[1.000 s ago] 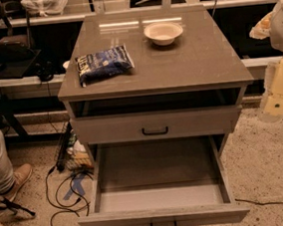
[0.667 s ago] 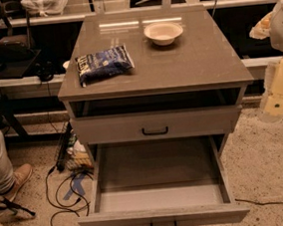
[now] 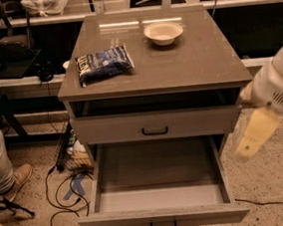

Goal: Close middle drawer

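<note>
the middle drawer (image 3: 163,217) stands pulled far out of the front of the grey cabinet (image 3: 197,69), its long shallow tray showing its bare grey floor and its low front edge near the bottom of the view. the drawer above it (image 3: 108,130) sits nearly flush under a dark gap. the gripper (image 3: 254,135), a blurred yellowish shape under the white arm (image 3: 279,86), hangs off the cabinet's right side, level with that upper drawer and apart from both; i cannot tell whether it is wide or narrow. speckled floor (image 3: 278,177) lies open right of the cabinet. black cables (image 3: 64,197) and a person's shoe (image 3: 17,177) crowd its left. on the cabinet's top sit a cream bowl (image 3: 163,33) and a blue snack bag (image 3: 104,63).
</note>
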You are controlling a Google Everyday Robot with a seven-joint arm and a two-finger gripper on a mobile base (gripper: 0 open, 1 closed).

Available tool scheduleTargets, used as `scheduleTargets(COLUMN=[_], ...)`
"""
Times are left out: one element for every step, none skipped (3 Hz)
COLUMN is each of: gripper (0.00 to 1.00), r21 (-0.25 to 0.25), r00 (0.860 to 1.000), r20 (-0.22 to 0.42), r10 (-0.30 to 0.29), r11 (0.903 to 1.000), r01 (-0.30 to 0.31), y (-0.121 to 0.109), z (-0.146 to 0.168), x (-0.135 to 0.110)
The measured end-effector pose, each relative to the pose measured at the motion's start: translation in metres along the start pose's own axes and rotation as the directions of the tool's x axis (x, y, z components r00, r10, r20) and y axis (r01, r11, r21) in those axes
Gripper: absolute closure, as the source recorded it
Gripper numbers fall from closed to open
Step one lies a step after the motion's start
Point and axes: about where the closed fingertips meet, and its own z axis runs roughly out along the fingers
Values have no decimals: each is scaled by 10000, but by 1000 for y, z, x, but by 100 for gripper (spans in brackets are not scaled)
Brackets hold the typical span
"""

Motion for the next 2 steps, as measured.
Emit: scheduleTargets(gripper=[0,26], r21=[-1223,-2960], r00=[9861,9500], r20=[393,62], r10=[1613,3120], r11=[9802,9081], r01=[-1554,-2963], y=[23,71], z=[89,197], x=[21,48])
